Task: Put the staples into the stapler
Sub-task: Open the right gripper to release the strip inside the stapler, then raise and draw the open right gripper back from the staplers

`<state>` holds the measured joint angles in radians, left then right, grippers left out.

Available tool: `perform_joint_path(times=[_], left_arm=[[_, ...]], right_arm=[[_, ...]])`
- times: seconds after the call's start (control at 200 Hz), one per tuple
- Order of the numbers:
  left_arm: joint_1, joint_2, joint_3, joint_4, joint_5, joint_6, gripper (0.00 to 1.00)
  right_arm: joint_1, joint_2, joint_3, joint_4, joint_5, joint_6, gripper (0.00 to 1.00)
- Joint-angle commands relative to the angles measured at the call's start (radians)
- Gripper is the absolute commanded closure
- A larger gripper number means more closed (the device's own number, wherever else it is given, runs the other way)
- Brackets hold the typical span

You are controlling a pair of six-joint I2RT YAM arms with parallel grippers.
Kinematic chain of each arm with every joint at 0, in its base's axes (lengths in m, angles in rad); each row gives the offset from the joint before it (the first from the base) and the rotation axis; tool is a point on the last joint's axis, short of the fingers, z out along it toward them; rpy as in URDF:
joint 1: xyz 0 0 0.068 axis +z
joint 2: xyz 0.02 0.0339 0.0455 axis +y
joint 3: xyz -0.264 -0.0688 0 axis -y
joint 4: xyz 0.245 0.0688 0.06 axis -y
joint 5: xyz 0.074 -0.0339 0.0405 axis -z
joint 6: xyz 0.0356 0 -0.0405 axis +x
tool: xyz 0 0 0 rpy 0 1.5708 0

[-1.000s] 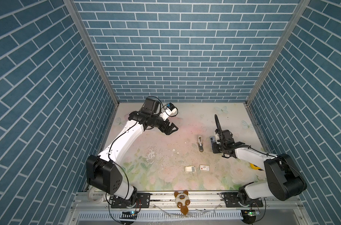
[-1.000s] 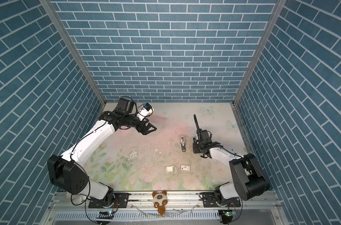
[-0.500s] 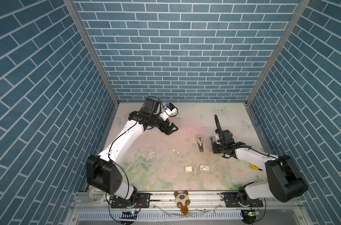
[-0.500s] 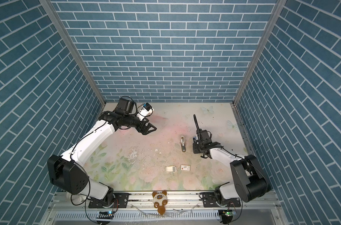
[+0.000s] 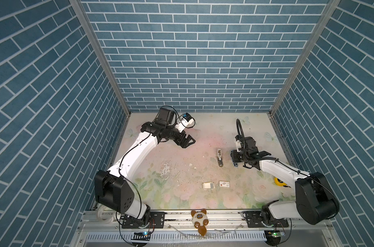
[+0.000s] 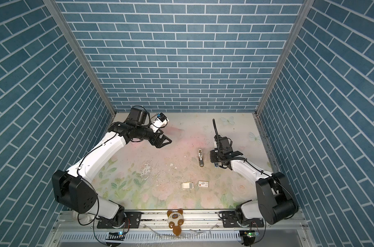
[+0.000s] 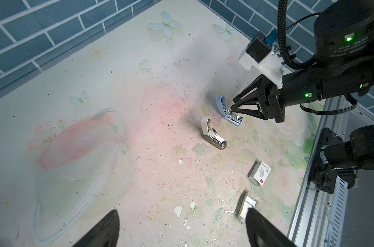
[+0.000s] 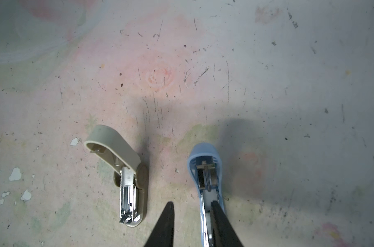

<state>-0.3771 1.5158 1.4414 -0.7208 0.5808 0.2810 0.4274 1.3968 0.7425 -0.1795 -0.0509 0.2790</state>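
Left wrist view gives me the only print there is. The white sleeve (image 7: pixel 259 173) carries a red square mark and a grey picture, but its small lines of text are too fine to read. The white lettering on the right arm's black motor housing (image 7: pixel 344 46) is blurred too.

The right gripper (image 8: pixel 192 204) has its 2 black fingers a little apart in the right wrist view, with bare mat and the left edge of the blue stapler showing in the gap. 1 fingertip (image 8: pixel 216 213) lies over the open metal channel of the blue stapler (image 8: pixel 204 169), and the other sits just beside that stapler. I can't tell whether the fingertip presses on the channel.

The left gripper (image 5: pixel 187 142) hangs spread wide and empty over the upper left of the mat (image 5: pixel 171 188), well apart from everything else.

I count 2 staplers, both hinged open: the blue one and a beige stapler (image 8: pixel 126 173), side by side and not touching, right of centre in both top views. There is 1 sleeve and 1 white card tray (image 5: pixel 208 185), just beside each other at lower centre and well apart from the staplers. The staples (image 7: pixel 252 200) show as a pale grey strip in that tray. 1 plush toy (image 5: pixel 199 220) sits on the front rail.
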Motion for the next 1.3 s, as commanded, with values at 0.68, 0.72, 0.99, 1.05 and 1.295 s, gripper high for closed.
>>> perform_joint_path(times=[0.68, 0.72, 0.99, 1.05, 1.295], left_arm=[[0.006, -0.005, 0.004, -0.002, 0.004, 0.006, 0.07], [0.004, -0.004, 0.004, -0.003, 0.004, 0.006, 0.07], [0.005, -0.006, -0.001, -0.001, 0.001, 0.007, 0.07], [0.005, -0.007, -0.001, -0.001, 0.001, 0.007, 0.07], [0.005, -0.007, 0.000, -0.001, -0.001, 0.008, 0.07]], right_arm=[[0.004, 0.080, 0.007, 0.002, -0.015, -0.031, 0.69], [0.004, 0.078, 0.005, 0.001, -0.015, -0.031, 0.69], [0.004, 0.103, 0.010, -0.005, -0.017, -0.038, 0.70], [0.003, 0.112, 0.014, -0.006, -0.020, -0.038, 0.69], [0.005, 0.093, 0.000, -0.023, -0.015, -0.038, 0.69]])
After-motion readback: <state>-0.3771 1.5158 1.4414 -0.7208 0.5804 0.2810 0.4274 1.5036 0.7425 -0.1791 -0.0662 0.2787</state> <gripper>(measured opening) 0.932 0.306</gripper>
